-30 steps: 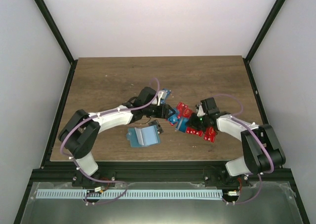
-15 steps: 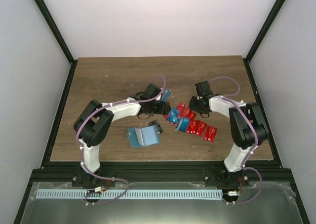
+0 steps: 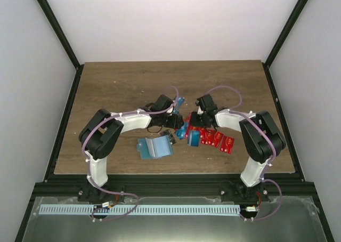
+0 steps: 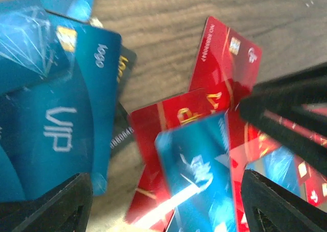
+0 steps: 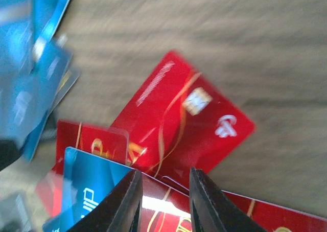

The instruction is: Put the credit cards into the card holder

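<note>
The credit cards (image 3: 205,135) lie in a loose, overlapping heap of red and blue near the middle of the worktop (image 3: 117,82). The card holder (image 3: 154,147) lies open just left of them, nearer the front edge. One blue card (image 4: 56,135) reads "VIP", and a second blue card (image 4: 102,58) reads "logo". A red card (image 5: 181,114) shows a chip. The left end effector (image 4: 163,206) hangs over the heap with its jaws wide apart and empty. The right end effector (image 5: 163,201) faces it close by, its fingers only slightly parted above red cards.
</note>
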{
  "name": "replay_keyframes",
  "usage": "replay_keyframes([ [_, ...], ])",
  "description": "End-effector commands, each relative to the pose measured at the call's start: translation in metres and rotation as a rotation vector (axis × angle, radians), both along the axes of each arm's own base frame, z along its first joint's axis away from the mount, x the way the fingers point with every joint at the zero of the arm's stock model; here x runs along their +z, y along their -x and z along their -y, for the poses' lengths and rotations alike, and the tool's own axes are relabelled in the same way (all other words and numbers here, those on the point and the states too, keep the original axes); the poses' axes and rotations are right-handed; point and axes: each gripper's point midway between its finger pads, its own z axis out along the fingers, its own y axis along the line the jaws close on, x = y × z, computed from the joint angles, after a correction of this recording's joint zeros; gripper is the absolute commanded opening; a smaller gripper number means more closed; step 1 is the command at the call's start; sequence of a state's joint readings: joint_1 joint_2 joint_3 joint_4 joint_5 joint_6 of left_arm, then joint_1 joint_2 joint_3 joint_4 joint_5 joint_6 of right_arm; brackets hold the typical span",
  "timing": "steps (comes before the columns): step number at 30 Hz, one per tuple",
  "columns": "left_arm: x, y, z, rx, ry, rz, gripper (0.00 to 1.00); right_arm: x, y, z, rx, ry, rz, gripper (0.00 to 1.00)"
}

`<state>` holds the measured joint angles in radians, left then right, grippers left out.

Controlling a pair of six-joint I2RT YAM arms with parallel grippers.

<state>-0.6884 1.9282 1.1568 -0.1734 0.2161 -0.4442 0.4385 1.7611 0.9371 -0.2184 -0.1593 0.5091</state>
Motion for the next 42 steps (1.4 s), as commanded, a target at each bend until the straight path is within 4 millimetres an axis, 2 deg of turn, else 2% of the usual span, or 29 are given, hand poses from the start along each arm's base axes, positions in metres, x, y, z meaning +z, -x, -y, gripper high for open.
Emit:
replay_keyframes([
  [1,-0.002,0.034,0.008,-0.075,0.035,-0.046,0.81,-0.035,0.087,-0.017,0.138,-0.031,-0.256,0.28],
  [9,0.005,0.083,0.014,-0.159,0.078,-0.08,0.79,-0.023,0.142,-0.031,0.222,-0.118,-0.327,0.3],
  [12,0.01,0.097,0.015,-0.186,0.109,-0.087,0.79,-0.011,0.146,-0.027,0.198,-0.132,-0.297,0.3],
  [17,0.017,0.112,0.014,-0.23,0.123,-0.069,0.76,0.031,0.135,-0.017,0.111,-0.146,-0.179,0.31],
  [19,0.023,0.118,0.015,-0.252,0.101,-0.039,0.76,0.039,0.139,-0.01,0.077,-0.145,-0.168,0.32],
  [23,0.036,0.135,0.014,-0.282,0.045,0.015,0.77,0.041,0.156,0.002,0.017,-0.145,-0.206,0.32],
  [26,0.042,0.149,0.006,-0.267,-0.023,0.041,0.79,0.04,0.172,0.001,0.008,-0.165,-0.218,0.33],
  [29,0.035,0.162,-0.006,-0.225,-0.1,0.034,0.8,0.042,0.174,0.008,-0.05,-0.165,-0.201,0.32],
  [32,0.026,0.171,-0.014,-0.159,-0.188,0.034,0.83,0.05,0.167,0.028,-0.166,-0.12,-0.155,0.32],
  [35,0.018,0.184,-0.01,-0.119,-0.227,0.033,0.87,0.059,0.169,0.04,-0.232,-0.095,-0.146,0.34],
  [42,-0.007,0.203,0.014,-0.075,-0.265,0.008,0.99,0.066,0.177,0.046,-0.242,-0.102,-0.148,0.37],
])
